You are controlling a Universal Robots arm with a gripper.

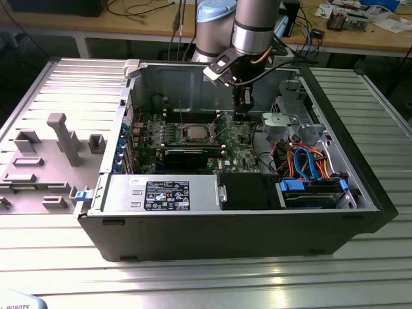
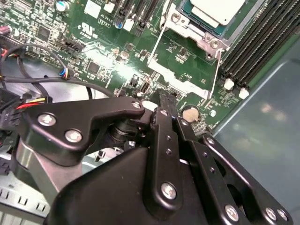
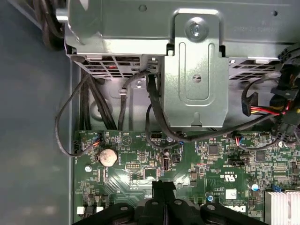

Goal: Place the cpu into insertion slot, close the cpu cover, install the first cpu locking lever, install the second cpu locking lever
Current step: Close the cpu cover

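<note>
Cpu: we log it seated in the insertion slot; claw pinched narrow, empty, just over the green board nearby.

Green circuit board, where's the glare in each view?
Second wrist view: a bright glare patch on the green circuit board beyond the black gripper. First wrist view: a milder sheen near the round silver coin battery. Exterior view: the ribbed metal table gleams.
</note>
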